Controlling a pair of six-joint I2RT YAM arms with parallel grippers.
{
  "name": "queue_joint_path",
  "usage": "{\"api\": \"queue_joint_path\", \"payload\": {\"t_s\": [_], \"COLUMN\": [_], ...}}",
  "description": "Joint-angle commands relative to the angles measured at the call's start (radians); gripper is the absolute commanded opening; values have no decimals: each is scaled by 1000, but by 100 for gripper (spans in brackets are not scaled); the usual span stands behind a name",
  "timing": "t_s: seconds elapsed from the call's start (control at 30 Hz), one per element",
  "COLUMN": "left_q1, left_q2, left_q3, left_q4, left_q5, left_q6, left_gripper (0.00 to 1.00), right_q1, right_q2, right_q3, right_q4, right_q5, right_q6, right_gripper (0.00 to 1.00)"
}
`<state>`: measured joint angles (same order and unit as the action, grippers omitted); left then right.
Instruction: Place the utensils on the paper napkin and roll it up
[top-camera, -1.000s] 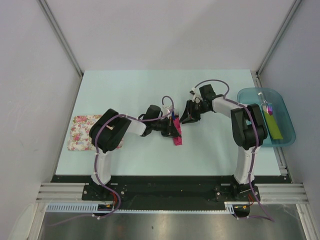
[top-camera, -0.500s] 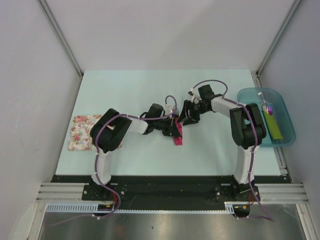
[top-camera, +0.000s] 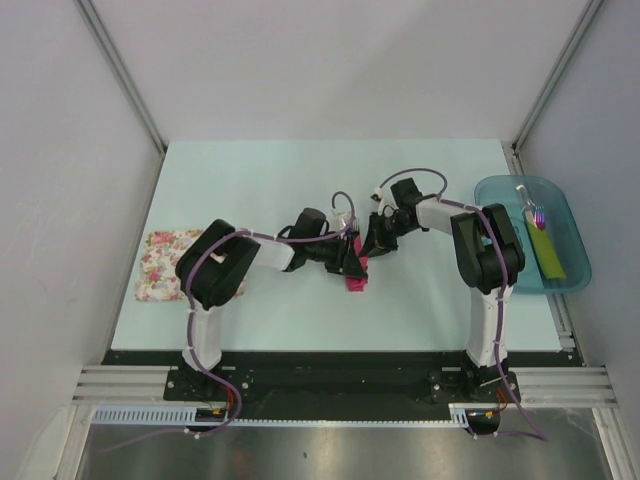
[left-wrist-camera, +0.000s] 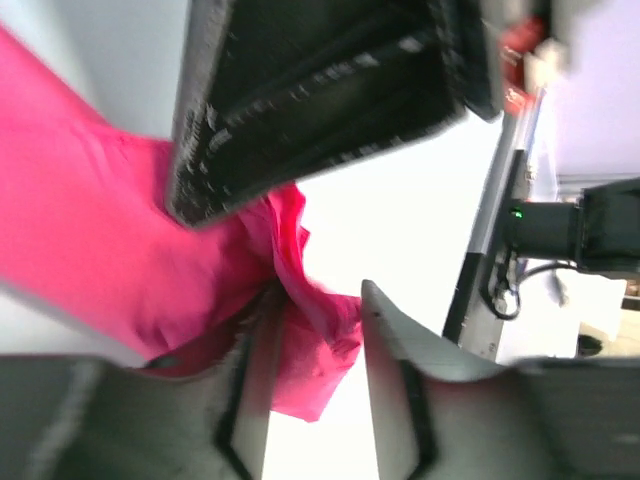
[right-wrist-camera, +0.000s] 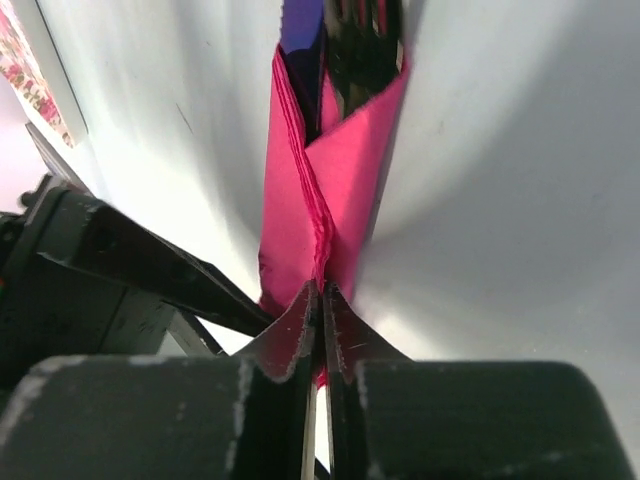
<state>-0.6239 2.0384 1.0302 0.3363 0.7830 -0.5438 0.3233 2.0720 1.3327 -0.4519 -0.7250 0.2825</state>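
Both arms have crept in on the wrap since a second ago, and they now meet mid-table.
Tight on the seam of the paper napkin (right-wrist-camera: 300, 200) is the right gripper (right-wrist-camera: 320, 303); the left gripper (left-wrist-camera: 318, 335) straddles a crumpled fold, clamped or not I can't tell. Out the far end poke the fork (right-wrist-camera: 365, 40) and the blue piece (right-wrist-camera: 300, 22), all lying on the table (top-camera: 250, 180). Risk: opposing pulls could tear the thin paper, or a loose wrap springs open and the utensils slide out.
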Motion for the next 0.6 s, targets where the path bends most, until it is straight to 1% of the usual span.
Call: {"api": "queue_joint_path", "payload": {"t_s": [0.0,0.13,0.27,0.37,0.43,0.47,0.5,0.57], "left_q1": [26,59,82,87,90,92,95,104], "left_q2": [-90,-152,-172,-158,-146,-142,-126,-112], "left_q3": [-71,-116,-130,-137,-156,-165,-182,-193], "left_q4": [70,157,168,193,248,271,326,371], "left_q5": [54,96,105,111,104,99,96,90], "left_q6": [-51,-123,-153,-194,-258,-281,-330,-372], "left_gripper": [47,48,45,40,38,33,32,27], "right_q1": [-9,-7,-9,-7,-10,-10,-12,-12], "right_q2": [3,13,17,17,19,17,17,16], "right_q3": [-18,-20,-30,-38,-46,-47,-52,-53], "right_q4": [-2,5,13,21,24,27,28,27], "right_q5": [-30,-57,-71,-76,-76,-77,-79,-76], "right_q6": [-25,-16,-5,1,4,6,9,7], "right_gripper": [4,0,0,0,0,0,0,0]}}
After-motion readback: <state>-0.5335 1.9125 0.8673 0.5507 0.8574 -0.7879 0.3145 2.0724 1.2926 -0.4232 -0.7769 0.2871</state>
